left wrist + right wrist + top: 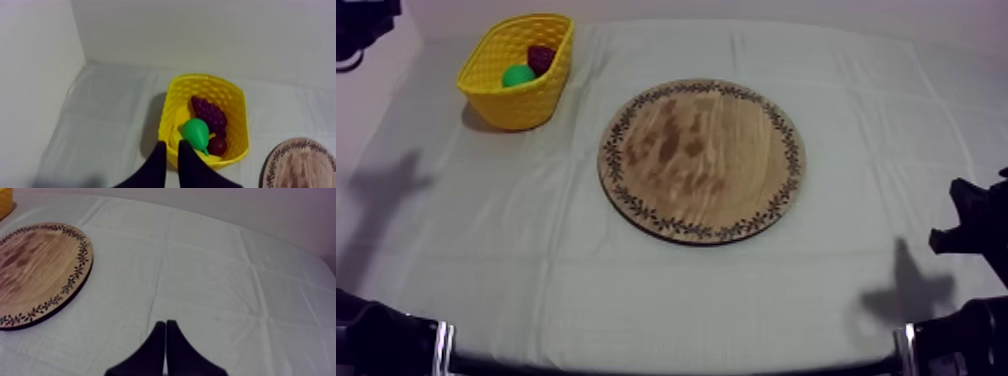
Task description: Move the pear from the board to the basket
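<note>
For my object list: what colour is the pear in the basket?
The pear is green, clearest in the left wrist view.

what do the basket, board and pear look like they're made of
Yellow basket: likely moulded plastic, uniform colour, solid wall with a woven-look relief. Wooden board: wood by its blotchy grain, matt, with a dark printed or burnt rim pattern. Pear: probably plastic, smooth even green surface.
</note>
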Controlling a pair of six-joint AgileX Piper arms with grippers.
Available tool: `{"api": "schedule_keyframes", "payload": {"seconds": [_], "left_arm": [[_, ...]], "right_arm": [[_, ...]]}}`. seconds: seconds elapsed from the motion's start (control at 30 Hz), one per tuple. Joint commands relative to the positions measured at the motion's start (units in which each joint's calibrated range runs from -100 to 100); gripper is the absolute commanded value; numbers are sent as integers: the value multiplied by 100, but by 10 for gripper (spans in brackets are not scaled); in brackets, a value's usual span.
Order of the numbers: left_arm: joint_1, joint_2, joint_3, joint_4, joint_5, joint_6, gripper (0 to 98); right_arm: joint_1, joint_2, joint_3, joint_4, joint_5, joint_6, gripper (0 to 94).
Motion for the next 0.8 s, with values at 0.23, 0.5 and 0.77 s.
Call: {"api": "schedule_keyframes", "payload": {"seconds": [0.23,0.5,0.77], "left_arm": [[-229,-3123,2610,0,-1375,266,8],[-222,-4967,4414,-4,-1643,265,1],[-244,-5864,5298,154,-1501,35,0]], "right_arm": [[0,1,5,1,0,-1,5],[0,1,5,1,0,-1,5],[0,1,5,1,0,-1,5]]}}
